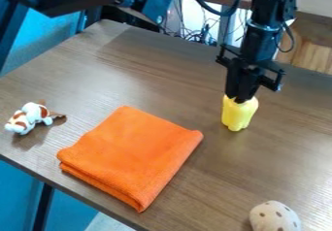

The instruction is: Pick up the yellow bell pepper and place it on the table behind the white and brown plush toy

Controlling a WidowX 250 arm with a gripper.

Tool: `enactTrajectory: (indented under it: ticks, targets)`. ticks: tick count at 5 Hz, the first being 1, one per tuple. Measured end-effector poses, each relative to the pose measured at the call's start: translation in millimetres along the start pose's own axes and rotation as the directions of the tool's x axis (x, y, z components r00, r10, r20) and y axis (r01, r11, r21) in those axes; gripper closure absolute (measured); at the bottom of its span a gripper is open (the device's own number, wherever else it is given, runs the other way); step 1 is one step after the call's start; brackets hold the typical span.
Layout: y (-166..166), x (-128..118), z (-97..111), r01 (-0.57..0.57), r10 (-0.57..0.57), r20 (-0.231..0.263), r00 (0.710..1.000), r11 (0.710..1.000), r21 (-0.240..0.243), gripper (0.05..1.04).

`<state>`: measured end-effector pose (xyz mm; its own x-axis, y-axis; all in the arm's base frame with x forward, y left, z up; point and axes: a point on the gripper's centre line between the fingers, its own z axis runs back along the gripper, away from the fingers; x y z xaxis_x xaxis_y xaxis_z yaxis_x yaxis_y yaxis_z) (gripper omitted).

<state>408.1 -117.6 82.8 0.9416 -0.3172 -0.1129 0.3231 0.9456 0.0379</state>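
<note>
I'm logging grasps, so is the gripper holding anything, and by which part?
The black gripper is at the top of the yellow, pepper-shaped object; whether it grips it can't be told.

I've got just one fixed cam here, looking down at a slant over the tabletop [162, 87], facing across it toward 12 o'clock, close enough that the near edge cuts off around 6.
</note>
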Motion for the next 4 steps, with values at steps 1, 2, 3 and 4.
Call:
enactTrajectory:
  ticks: [1,2,3,4]
  targets:
    - [0,-3,0,-0.007,0.007,0.006,1.0,1.0,-0.002,0.948]
    - [-2,-13,5,0.004,-0.003,0.016,1.0,1.0,-0.014,0.977]
    - [-6,-21,34,0.02,-0.015,0.083,0.996,0.997,-0.068,0.977]
    - [19,-45,53,-0.062,0.068,0.091,0.994,0.996,-0.067,0.977]
